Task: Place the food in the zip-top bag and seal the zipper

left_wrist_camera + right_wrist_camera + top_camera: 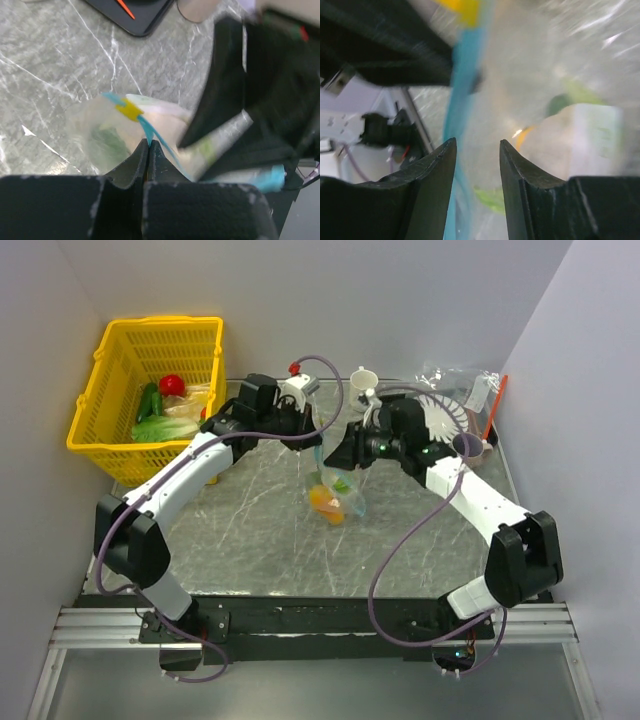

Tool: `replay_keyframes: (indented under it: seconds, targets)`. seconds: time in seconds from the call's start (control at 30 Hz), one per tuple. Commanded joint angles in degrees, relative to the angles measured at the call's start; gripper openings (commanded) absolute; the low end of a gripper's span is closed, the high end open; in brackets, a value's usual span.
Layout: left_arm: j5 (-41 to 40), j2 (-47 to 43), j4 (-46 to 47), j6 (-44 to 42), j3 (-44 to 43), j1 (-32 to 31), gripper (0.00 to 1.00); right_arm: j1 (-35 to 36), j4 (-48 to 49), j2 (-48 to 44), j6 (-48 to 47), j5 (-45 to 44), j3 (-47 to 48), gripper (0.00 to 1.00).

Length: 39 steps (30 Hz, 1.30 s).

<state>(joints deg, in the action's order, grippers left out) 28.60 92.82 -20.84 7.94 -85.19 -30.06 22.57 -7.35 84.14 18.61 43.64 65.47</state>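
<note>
- A yellow basket (108, 375) of vegetables (160, 422) is seen at the upper left of the top view.
- The jaws of the left gripper (149, 144) are clenched on the zipper (148, 129).
- The zip-top bag (340, 490), with food (325, 501) inside, is held at frame centre.
- The jaws of the right gripper (477, 145) are parted beside the zipper.
</note>
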Motion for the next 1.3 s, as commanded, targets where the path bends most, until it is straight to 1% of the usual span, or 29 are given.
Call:
replay_keyframes:
  seconds: [0.0, 0.1, 0.2, 0.23, 0.3, 0.4, 0.47, 0.53, 0.63, 0.8, 0.93, 1.0, 1.1, 1.27]
  targets:
    - [3.65, 0.35, 3.26, -3.28, -1.91, 0.53, 0.01, 3.1, 6.39, -6.44, 1.26, 1.9, -1.49, 0.48]
    - [7.68, -0.79, 6.16, -4.51, -0.95, 0.62, 0.01, 1.43, 6.21, -9.77, -0.42, -1.62, -1.49, 0.48]
    - [10.58, -2.81, 8.44, -5.56, 0.11, 0.71, 0.01, -1.73, 7.18, -13.03, 0.63, -1.45, -1.84, 0.49]
    - [11.47, -3.95, 9.06, -6.01, 0.81, 0.71, 0.01, -2.78, 8.92, -14.43, 1.07, -1.45, -1.67, 0.5]
    - [13.84, -5.45, 11.25, -7.06, 1.95, 0.8, 0.01, -3.4, 8.76, -16.63, 1.08, -2.67, -1.23, 0.52]
    - [14.29, -7.91, 14.33, -6.37, 3.71, 0.88, 0.01, -4.37, 6.49, -18.91, 0.02, -4.78, 0.7, 0.53]
    - [18.32, -8.88, 15.13, -6.62, 4.41, 0.97, 0.01, -4.72, 4.11, -19.71, -1.12, -5.23, 2.55, 0.53]
    - [20.52, -9.84, 17.58, -4.7, 5.29, 0.88, 0.01, -4.9, 2.17, -20.5, -1.82, -5.93, 4.31, 0.53]
    - [24.46, -11.51, 18.2, -4.08, 5.65, 0.88, 0.01, -5.16, 1.38, -21.82, -1.56, -6.02, 5.45, 0.53]
    - [30.01, -15.03, 16.98, -6.89, 5.74, 0.88, 0.01, -5.25, 2.96, -25.42, -0.6, -7.51, 4.5, 0.53]
    - [33.62, -16.88, 13.38, -7.33, 2.93, 0.88, 0.01, -5.25, 8.75, -28.41, 0.28, -6.64, 1.33, 0.53]
    - [35.03, -17.84, 13.28, -6.98, 2.31, 0.88, 0.01, -5.25, 10.68, -29.12, 0.11, -4.09, 0.36, 0.54]
    - [36.96, -19.33, 14.51, -5.75, 2.22, 0.88, 0.01, -5.16, 10.26, -28.77, -0.33, -0.49, 1.15, 0.54]
    - [39.77, -20.83, 17.06, -2.59, 2.22, 0.88, 0.01, -5.17, 9.29, -27.36, -0.68, 2.76, 2.55, 0.54]
